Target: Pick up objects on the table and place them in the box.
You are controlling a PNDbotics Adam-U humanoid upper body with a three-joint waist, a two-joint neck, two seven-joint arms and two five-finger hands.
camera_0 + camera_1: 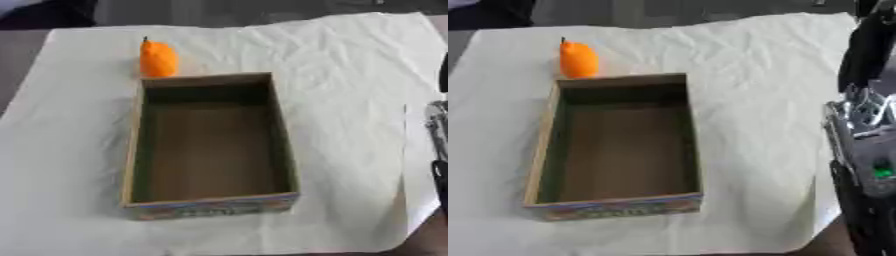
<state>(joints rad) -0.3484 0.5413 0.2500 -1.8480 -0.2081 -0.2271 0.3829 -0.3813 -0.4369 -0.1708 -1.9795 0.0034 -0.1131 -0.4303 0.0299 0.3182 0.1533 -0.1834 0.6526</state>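
One orange fruit [158,59] behind box [210,206]; right robot hand [866,150] cut off, grip unreadable.

One open cardboard box [213,202], interior holding nothing. One orange pear-shaped fruit [158,59] with dark stem, outside box, just beyond far wall. One wrinkled white sheet [350,75] covering table. One robot arm [866,150] visible at right edge; hand partly visible.
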